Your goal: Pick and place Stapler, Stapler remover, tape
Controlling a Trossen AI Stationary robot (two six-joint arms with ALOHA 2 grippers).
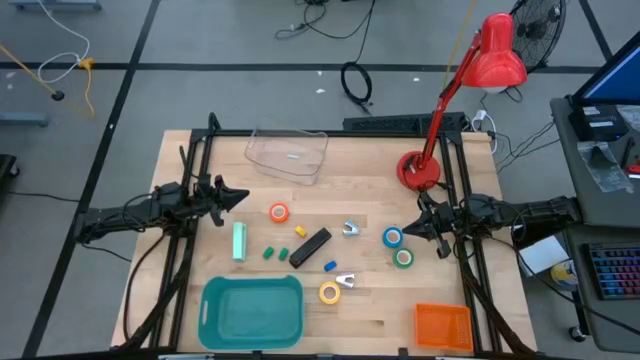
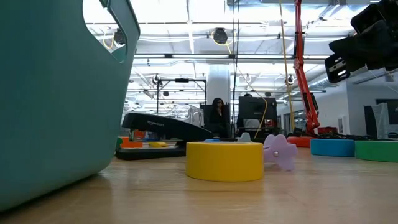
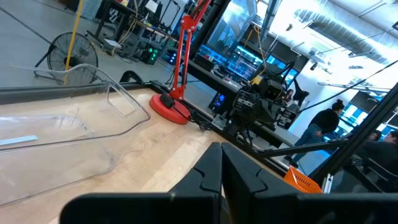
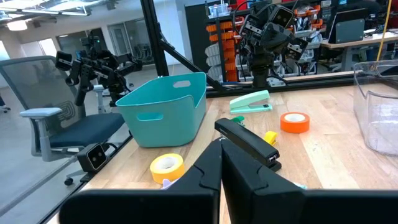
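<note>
Mid-table on the pale wooden tabletop (image 1: 350, 190) lie the black stapler (image 1: 310, 247), mint-green stapler (image 1: 239, 241), two small silver-and-lilac staple removers (image 1: 350, 229) (image 1: 345, 282), and four tape rings: orange tape roll (image 1: 279, 212), yellow tape roll (image 1: 330, 292), blue tape roll (image 1: 393, 237), green tape roll (image 1: 403, 258). Left gripper (image 1: 238, 196) hovers at the left edge, fingers pressed together, holding nothing. Right gripper (image 1: 413, 230) hangs just beside the blue roll, fingers likewise closed and empty.

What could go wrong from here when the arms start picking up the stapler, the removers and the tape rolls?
The blue tape roll and green tape roll lie right beside the right gripper, so reaching for one may knock the other. The black stapler sits among tiny blocks that a grasp may scatter. The red lamp stands close behind the right arm, which could hit it.
</note>
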